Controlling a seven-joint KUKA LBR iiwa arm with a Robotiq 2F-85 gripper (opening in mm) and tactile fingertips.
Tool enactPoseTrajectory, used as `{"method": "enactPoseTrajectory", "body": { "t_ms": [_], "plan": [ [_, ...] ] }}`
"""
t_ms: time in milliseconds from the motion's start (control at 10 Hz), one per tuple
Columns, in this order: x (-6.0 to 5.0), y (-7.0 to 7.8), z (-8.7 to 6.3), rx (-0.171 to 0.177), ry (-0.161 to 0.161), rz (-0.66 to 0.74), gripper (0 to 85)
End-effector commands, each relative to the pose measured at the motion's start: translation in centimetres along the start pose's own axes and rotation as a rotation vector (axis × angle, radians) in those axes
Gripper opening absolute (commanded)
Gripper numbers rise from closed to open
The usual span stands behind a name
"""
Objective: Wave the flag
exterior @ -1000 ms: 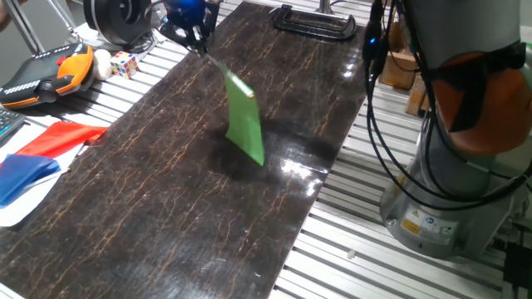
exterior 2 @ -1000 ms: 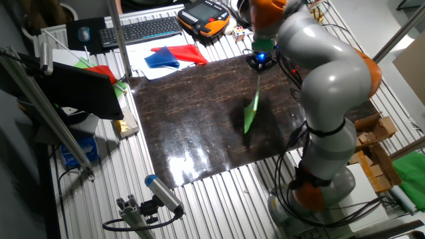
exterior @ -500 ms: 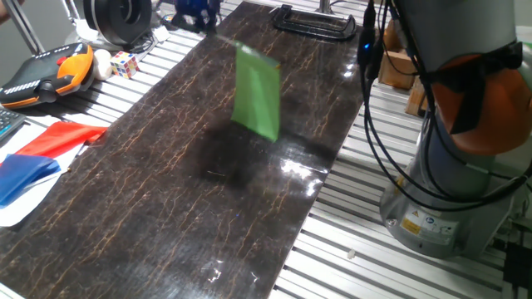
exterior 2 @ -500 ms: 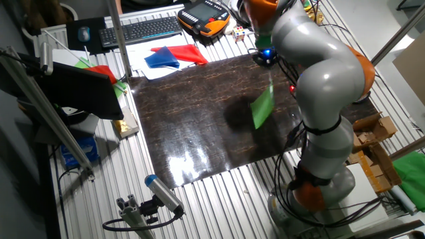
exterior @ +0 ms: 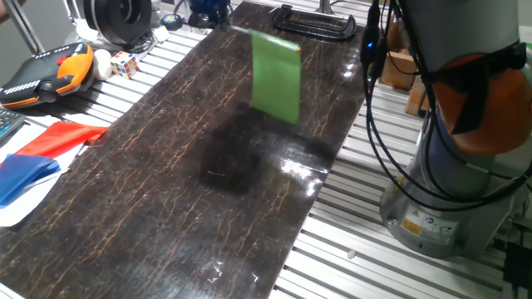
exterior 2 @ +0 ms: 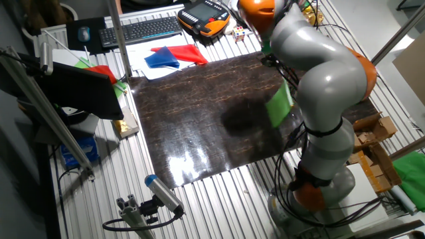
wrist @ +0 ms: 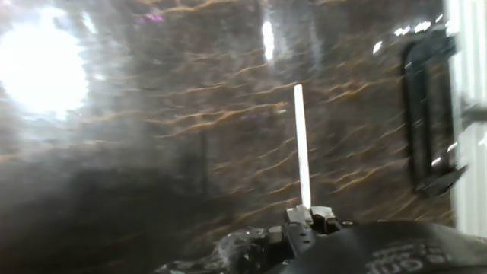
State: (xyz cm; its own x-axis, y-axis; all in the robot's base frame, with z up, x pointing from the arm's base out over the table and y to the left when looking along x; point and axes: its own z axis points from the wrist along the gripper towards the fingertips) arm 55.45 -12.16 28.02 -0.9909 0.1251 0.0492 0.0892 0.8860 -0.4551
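Observation:
The flag (exterior: 276, 65) is a bright green cloth sheet on a thin white stick, held in the air above the far part of the dark marble table (exterior: 166, 191). My gripper (exterior: 208, 10) is at the top edge of one fixed view, shut on the stick's end. In the other fixed view the flag (exterior 2: 279, 106) hangs beside my grey arm, and the gripper (exterior 2: 269, 56) is mostly hidden by the arm. In the hand view the white stick (wrist: 301, 144) points away from the shut gripper (wrist: 308, 217). The green cloth does not show there.
A red cloth (exterior: 62, 137) and a blue cloth (exterior: 25, 174) lie at the table's left. A teach pendant (exterior: 41, 71) and a puzzle cube (exterior: 125, 62) sit further back. A black clamp (exterior: 316, 21) is at the far end. The arm's base (exterior: 449, 166) with cables stands at the right.
The flag has swung from the table's middle toward the right and risen, turning from tilted to nearly upright. The gripper has moved right along the far edge.

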Motion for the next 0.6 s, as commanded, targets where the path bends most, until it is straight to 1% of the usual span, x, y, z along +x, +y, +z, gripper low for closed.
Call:
{"method": "enactPoseTrajectory", "body": {
  "t_ms": [0, 100, 300, 400, 500],
  "plan": [
    [0.0, 1.1, -0.6, -0.033, -0.057, -0.118, 0.7],
    [0.0, 3.1, -1.9, -0.093, -0.011, -0.018, 0.7],
    [0.6, 6.3, -3.6, -0.154, 0.035, 0.096, 0.7],
    [1.1, 7.8, -4.3, -0.179, 0.053, 0.151, 0.7],
    [1.9, 9.4, -4.7, -0.195, 0.069, 0.217, 0.7]
  ]
}}
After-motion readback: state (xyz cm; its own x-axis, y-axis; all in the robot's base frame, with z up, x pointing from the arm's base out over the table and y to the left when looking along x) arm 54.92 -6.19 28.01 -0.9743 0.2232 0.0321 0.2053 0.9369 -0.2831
